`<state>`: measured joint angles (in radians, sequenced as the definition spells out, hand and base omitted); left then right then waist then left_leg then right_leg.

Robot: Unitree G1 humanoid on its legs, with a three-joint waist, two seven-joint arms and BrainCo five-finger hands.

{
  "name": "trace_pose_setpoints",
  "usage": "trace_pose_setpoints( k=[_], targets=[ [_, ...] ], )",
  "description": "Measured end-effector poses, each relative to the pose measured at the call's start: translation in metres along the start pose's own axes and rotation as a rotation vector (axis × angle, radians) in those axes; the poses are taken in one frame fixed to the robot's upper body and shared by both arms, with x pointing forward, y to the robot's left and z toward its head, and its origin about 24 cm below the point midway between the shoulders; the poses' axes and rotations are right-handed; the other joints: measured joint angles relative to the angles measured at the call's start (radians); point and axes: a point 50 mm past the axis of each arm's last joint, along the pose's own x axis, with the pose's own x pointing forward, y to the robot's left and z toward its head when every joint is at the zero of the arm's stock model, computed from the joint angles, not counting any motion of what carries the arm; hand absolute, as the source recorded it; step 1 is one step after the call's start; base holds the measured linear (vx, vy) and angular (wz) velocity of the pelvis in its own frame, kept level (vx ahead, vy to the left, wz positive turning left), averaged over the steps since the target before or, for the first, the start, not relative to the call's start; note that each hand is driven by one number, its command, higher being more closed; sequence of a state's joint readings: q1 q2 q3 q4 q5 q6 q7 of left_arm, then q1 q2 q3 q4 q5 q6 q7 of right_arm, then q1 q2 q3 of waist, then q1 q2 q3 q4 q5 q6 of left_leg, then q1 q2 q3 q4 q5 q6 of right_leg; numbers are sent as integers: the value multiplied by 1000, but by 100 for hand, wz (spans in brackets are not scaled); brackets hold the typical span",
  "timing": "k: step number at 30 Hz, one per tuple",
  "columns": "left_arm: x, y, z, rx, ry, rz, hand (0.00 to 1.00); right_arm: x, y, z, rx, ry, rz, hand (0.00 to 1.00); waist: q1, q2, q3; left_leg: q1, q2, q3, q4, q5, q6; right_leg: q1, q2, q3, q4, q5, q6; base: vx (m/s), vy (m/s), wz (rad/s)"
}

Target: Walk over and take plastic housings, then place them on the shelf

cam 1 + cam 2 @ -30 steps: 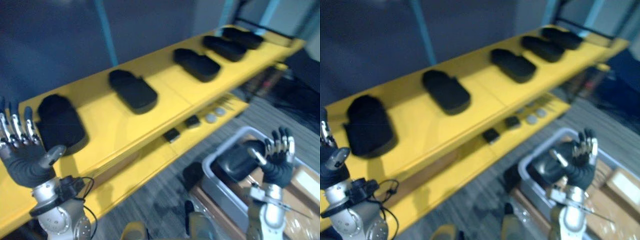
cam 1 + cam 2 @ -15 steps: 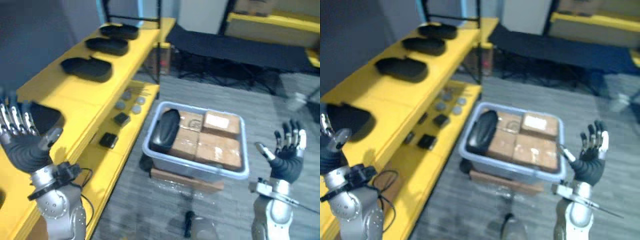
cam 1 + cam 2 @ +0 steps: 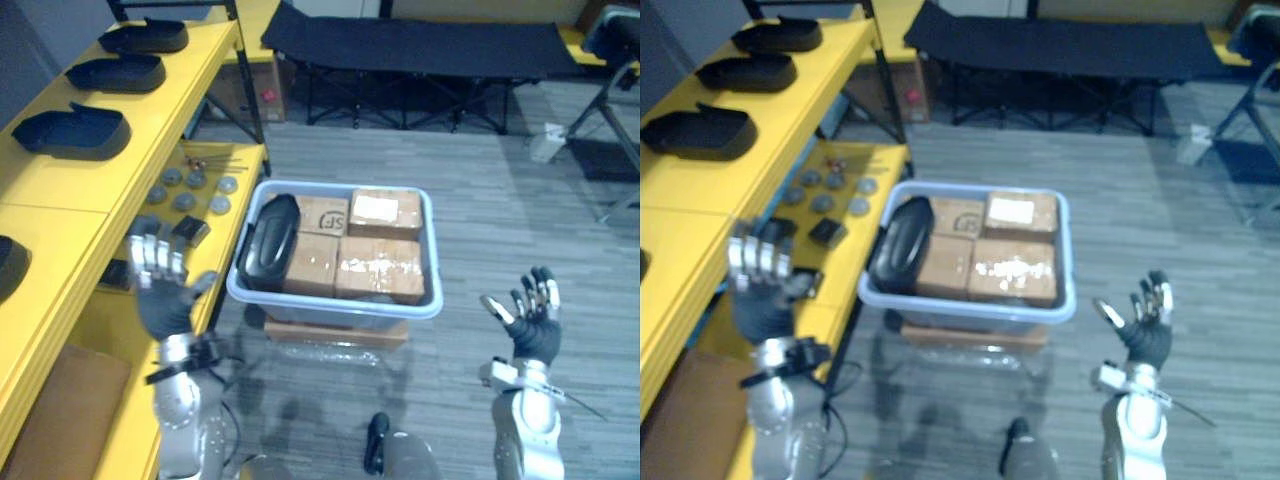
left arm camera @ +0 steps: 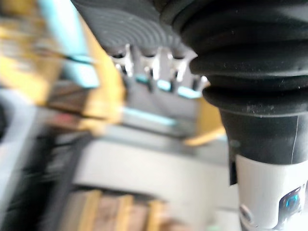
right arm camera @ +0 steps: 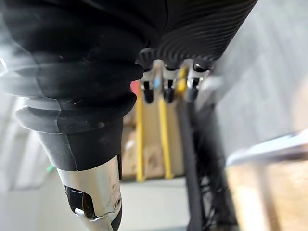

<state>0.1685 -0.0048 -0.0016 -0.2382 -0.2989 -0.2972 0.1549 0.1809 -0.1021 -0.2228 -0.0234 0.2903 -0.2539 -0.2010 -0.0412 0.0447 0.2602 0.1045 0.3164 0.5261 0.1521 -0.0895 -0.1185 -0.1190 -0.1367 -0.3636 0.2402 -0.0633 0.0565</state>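
At the far left a yellow shelf (image 3: 60, 195) carries a row of black housings (image 3: 70, 132), hollow side up, their long axes lying across the shelf's run. Nearer the robot, one more housing (image 3: 8, 265) is cut off by the picture's edge. The left eye view shows a dark curve of it, the right eye view barely a sliver. On the lower shelf board lie small grey discs (image 3: 186, 190) and a few small black blocks (image 3: 190, 232), too small to identify.

The left hand (image 3: 160, 297) is raised in front of that lower board, fingers straight and spread, holding nothing. In the right eye view it covers part of the board that the left eye view leaves clear. Its wrist view gives the ribbed cover and the finger roots, with a blur behind them.

In the middle a pale bin (image 3: 340, 305) stands on a cardboard box on the grey floor. The black housing in the bin (image 3: 268, 238) lies against the left wall, its long axis running from near to far, the far end leaning slightly right. Cardboard boxes (image 3: 380, 268) fill the remaining space beside it.

Beyond the bin stands a black folding cot (image 3: 420, 45).

At the right the right hand (image 3: 528, 325) is raised over bare floor, well apart from the bin, fingers extended and empty. Its wrist view shows the finger roots against blurred yellow strips.
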Motion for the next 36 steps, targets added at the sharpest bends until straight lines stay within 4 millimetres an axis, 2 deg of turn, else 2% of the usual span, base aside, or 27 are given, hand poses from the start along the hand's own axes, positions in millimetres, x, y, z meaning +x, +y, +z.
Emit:
trace_pose_setpoints(
  k=[1,2,5,7,8,10,11,13,14,15,16,17,19,20,23,24,25,26,29,32,36],
  targets=[
    [-2,-1,-13,15,67,-13,0,3,-2,-6,-9,24,-8,0,0,1,0,-1,-10,-5,-8,4,1,4,-7,-5,-13,15,7,6,114,15],
    [-9,-2,-35,100,185,-43,0,9,-4,-17,-37,73,-12,0,0,4,1,-3,-26,-32,-15,7,-1,19,-17,-16,-34,37,7,18,125,17],
    [-20,5,-62,203,345,-65,0,19,-1,-29,-68,130,5,0,4,5,0,-6,-49,-56,-26,8,-3,36,-33,-24,-56,66,21,42,90,16],
    [-35,14,-93,250,532,-56,0,36,2,-35,-104,164,25,0,9,11,5,-35,-87,-103,-22,9,-4,41,-76,-54,-62,83,41,20,141,44],
    [-39,18,-100,265,576,-49,0,42,4,-36,-113,171,31,0,15,12,10,-40,-97,-111,-21,9,-4,44,-89,-63,-62,86,45,3,148,48],
    [-55,34,-121,348,706,-23,0,70,15,-33,-140,188,53,0,44,13,42,-71,-131,-160,5,9,-3,56,-133,-100,-62,102,61,-52,167,48],
    [-57,38,-123,364,725,-21,0,78,20,-30,-146,183,58,0,51,12,53,-85,-138,-172,14,8,-2,55,-143,-108,-62,105,64,-102,141,60],
    [-63,50,-129,405,773,-14,0,115,35,-5,-163,131,56,0,88,19,116,-144,-153,-226,64,-4,16,57,-166,-152,-67,126,67,-135,94,59],
    [-66,51,-131,412,790,-16,0,124,38,3,-167,111,51,0,98,24,130,-161,-156,-241,75,-6,18,57,-169,-160,-73,133,67,-160,78,49],
    [-70,55,-134,423,812,-10,0,137,43,18,-179,76,48,0,114,30,151,-184,-161,-256,93,-9,23,55,-175,-175,-79,142,70,-165,75,52],
    [-78,60,-139,436,849,0,0,156,48,43,-202,18,34,0,138,45,180,-226,-170,-282,122,-15,32,51,-186,-198,-81,153,71,-162,80,51],
    [-82,62,-141,445,861,-1,0,162,50,52,-212,-1,27,0,144,51,190,-240,-173,-298,133,-18,36,51,-190,-209,-81,155,72,-162,86,57],
    [-94,65,-144,442,878,7,0,179,59,79,-257,-43,12,0,175,66,205,-304,-181,-331,184,-34,43,42,-196,-241,-93,171,76,-158,88,42],
    [-91,64,-143,440,850,6,0,183,62,86,-270,-49,13,0,196,71,208,-323,-182,-343,198,-37,46,34,-196,-244,-97,177,75,-124,72,22],
    [-89,62,-144,414,814,5,0,192,70,102,-316,-37,-8,0,227,90,218,-371,-195,-369,235,-43,56,30,-206,-270,-106,192,78,-100,72,25],
    [-90,61,-144,407,809,2,0,194,70,104,-332,-35,-16,0,231,94,219,-378,-197,-374,242,-45,58,29,-209,-274,-107,193,79,-87,95,17],
    [-90,60,-144,387,793,9,0,196,69,106,-354,-31,-48,0,249,96,219,-397,-205,-377,244,-43,61,16,-220,-284,-108,196,80,-65,80,14],
    [-90,61,-144,378,789,17,0,197,68,107,-357,-23,-65,0,250,98,219,-406,-207,-380,247,-42,63,13,-223,-290,-108,201,81,-61,92,22],
    [-93,62,-145,346,786,33,0,201,55,115,-379,-9,-176,0,259,125,234,-428,-224,-406,261,-42,66,16,-234,-311,-110,208,89,-37,62,22],
    [-108,66,-152,345,849,35,0,204,38,123,-405,27,-301,0,282,155,245,-439,-230,-413,259,-38,72,14,-240,-321,-109,208,90,-28,54,9],
    [-115,67,-152,350,854,29,0,202,26,117,-435,73,-420,0,299,161,241,-442,-243,-419,253,-33,78,6,-254,-321,-101,207,91,-12,34,3]
  ],
)
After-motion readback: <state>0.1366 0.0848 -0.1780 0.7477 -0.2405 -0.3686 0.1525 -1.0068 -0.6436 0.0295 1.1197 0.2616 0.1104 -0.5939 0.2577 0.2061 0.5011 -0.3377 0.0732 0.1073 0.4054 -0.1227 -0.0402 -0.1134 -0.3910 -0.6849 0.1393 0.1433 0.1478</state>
